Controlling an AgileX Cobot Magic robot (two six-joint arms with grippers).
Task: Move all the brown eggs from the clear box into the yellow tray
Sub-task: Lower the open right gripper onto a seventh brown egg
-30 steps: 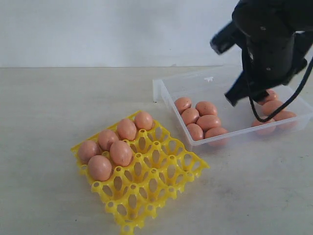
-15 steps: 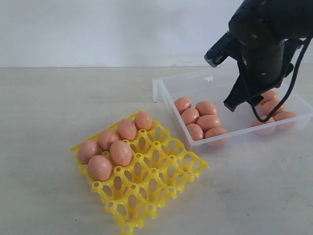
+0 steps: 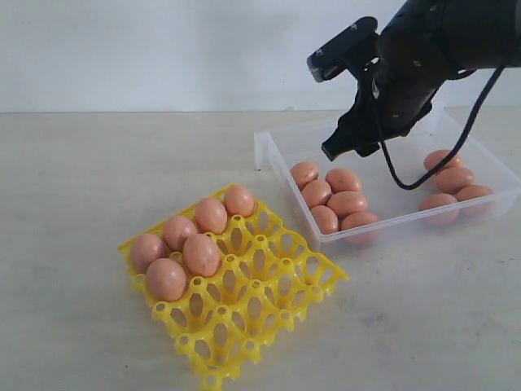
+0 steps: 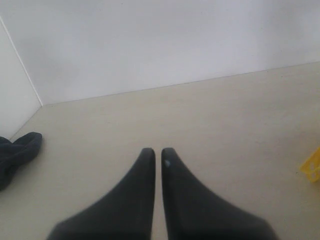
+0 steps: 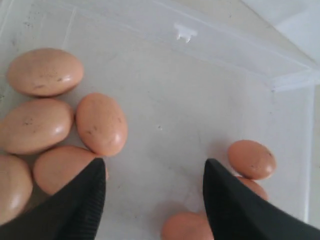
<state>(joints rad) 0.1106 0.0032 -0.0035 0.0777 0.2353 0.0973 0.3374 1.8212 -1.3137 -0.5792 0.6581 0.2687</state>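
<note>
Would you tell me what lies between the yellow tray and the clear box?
Only bare table separates the yellow tray and clear box, per the exterior view.

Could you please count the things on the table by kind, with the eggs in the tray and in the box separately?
Brown eggs in the yellow tray: 6
Brown eggs in the clear box: 10
yellow tray: 1
clear box: 1
Total: 18

No text, label, brand, number or sign can be read in any view. No marking (neither printed nor moulded) is seen on the yellow tray (image 3: pixel 273 287), on the clear box (image 3: pixel 399 175) beside the tray, or on the brown eggs (image 3: pixel 348 202).
</note>
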